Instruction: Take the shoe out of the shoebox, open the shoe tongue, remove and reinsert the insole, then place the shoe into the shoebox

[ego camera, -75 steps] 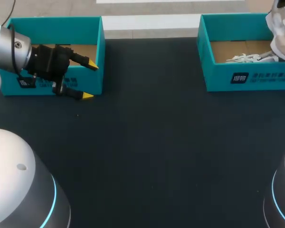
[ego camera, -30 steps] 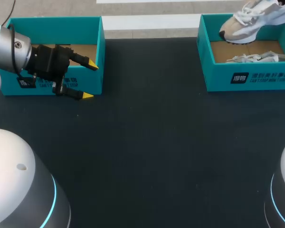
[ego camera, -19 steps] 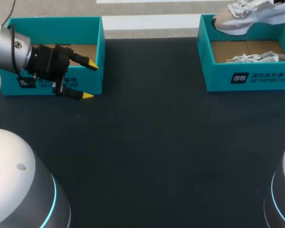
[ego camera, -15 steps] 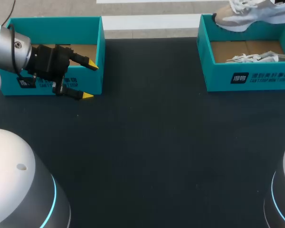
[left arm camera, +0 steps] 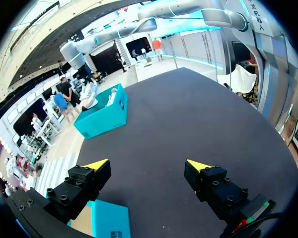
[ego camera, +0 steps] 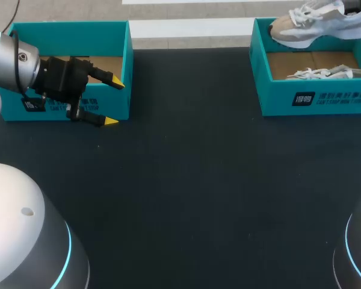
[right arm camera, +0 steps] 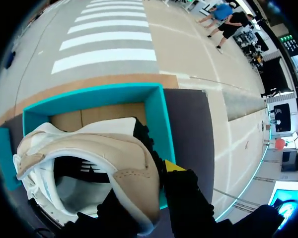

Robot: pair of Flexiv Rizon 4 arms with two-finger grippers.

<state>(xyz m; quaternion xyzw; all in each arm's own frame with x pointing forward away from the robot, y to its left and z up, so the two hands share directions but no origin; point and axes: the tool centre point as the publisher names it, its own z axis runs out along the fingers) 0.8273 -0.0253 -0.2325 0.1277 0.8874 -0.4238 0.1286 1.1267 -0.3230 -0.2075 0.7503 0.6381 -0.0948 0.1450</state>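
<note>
Over the dark table (ego camera: 186,192), the shoe (ego camera: 316,27), heel collar clamped in the right gripper (right arm camera: 150,173), is being lowered toward the shoebox (ego camera: 316,99) beneath it, so the placing looks under way, while the left gripper (ego camera: 114,102) stays far off, fingers spread and empty.

The left arm (ego camera: 6,57) is silver with a cyan ring. The left gripper (ego camera: 114,102) is black; its blocky fingers (left arm camera: 216,186) show screws and yellow tips.
</note>
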